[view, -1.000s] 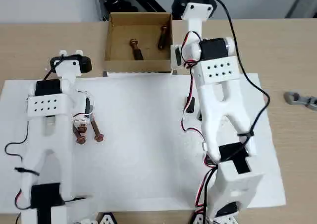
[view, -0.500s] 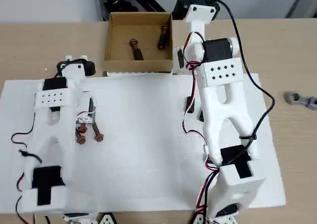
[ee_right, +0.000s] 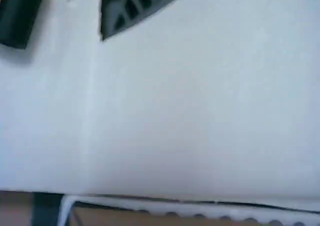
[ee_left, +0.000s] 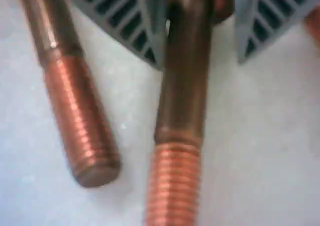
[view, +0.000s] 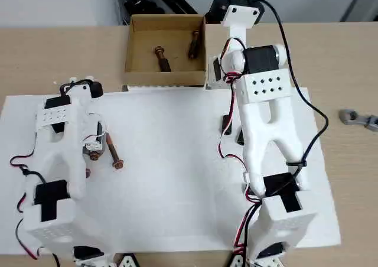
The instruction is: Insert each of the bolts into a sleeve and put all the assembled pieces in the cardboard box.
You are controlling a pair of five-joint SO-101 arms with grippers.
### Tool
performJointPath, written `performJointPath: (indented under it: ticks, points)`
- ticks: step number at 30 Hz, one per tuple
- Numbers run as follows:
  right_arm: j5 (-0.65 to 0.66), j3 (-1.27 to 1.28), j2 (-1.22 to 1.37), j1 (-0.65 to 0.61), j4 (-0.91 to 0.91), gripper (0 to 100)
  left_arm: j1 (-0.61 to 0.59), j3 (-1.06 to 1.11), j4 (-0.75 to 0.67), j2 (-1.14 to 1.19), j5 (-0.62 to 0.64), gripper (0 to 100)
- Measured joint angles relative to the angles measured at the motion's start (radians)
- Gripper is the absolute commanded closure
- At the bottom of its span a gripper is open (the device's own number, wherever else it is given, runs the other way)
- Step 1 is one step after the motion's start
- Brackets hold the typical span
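Three copper bolts lie on the white sheet (view: 171, 178) at the left. One bolt (view: 115, 155) lies bare; the other (view: 88, 172) two are partly under my left gripper (view: 94, 152) and arm. In the left wrist view that gripper (ee_left: 199, 61) is open, its fingers (ee_left: 125, 21) on either side of one bolt's (ee_left: 185, 96) shank, with another bolt (ee_left: 75, 111) beside it. The cardboard box (view: 133, 48) at the back holds two assembled pieces (view: 160, 57). My right gripper (view: 214, 72) hangs low by the box's right front corner. Black sleeves (view: 227, 125) lie under the right arm.
A black sleeve (ee_right: 20, 16) shows on the sheet in the right wrist view, near the sheet's back edge (ee_right: 150, 201). A metal wrench (view: 354, 118) lies on the wooden table at the far right. The sheet's middle is open room.
My left arm has drawn back toward the table's front and its gripper has come down over the middle bolt. The right arm has shifted only slightly.
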Motion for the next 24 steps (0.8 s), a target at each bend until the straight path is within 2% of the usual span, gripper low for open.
performJointPath:
  ticks: [5,18,24]
  points:
    - [0.000,0.000,0.000,0.000,0.000,84.7,0.003,-0.008,-0.006,0.020,-0.003,99]
    - [0.000,0.000,0.000,0.000,0.000,84.8,0.043,-0.008,-0.006,-0.021,-0.057,99]
    - [-0.006,0.000,0.000,0.000,0.000,84.8,0.044,-0.008,0.023,-0.120,-0.149,99]
